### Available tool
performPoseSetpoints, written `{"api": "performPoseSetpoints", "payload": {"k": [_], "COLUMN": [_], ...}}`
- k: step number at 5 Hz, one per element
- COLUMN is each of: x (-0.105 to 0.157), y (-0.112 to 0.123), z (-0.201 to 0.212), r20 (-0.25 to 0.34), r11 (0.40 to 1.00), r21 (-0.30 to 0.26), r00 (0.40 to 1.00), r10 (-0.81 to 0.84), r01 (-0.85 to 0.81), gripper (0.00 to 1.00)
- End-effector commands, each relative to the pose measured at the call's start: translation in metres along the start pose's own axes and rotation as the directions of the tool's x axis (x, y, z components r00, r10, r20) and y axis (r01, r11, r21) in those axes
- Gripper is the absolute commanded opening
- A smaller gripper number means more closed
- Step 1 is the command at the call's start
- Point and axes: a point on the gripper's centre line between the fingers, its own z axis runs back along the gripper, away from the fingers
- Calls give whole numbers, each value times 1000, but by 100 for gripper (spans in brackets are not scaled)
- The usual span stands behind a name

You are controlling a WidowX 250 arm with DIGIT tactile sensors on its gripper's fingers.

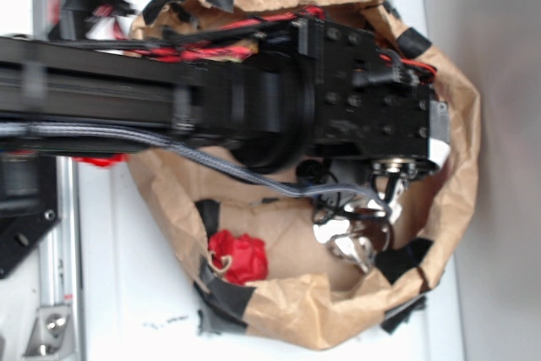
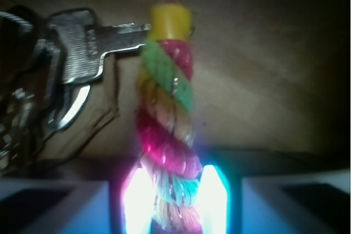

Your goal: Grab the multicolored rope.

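Surface: I see a white tabletop (image 1: 127,259) under everything, with a metal rail (image 1: 59,293) along its left edge and a grey wall (image 1: 507,124) to the right.
Bag: a brown paper bag (image 1: 338,310) patched with black tape lies open on the table, its rim rolled down.
Arm: my black arm (image 1: 211,99) reaches from the left across the bag's opening, with red wires and a grey braided cable along it.
Red cloth: a small red wad (image 1: 239,257) sits on the bag's floor at lower left.
Keys: a bunch of silver keys (image 2: 82,53) lies left of the rope, one blade touching its yellow cap.
Rope: the multicolored rope (image 2: 167,119) stands upright in my wrist view, inside the bag.
Gripper: the gripper (image 2: 174,201) has its two glowing fingers (image 2: 214,201) clamped against the rope's lower end.
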Motion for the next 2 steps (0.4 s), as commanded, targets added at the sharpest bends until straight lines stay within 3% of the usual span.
{"api": "performPoseSetpoints", "payload": {"k": [1,2], "x": [-7,-10], "y": [8,9], "z": [119,170], "r20": [179,77], "r11": [963,918], "r21": [-22,-95], "r00": [947,916], "r10": [268,393], "r01": [-268,-385], "gripper": [0,0]}}
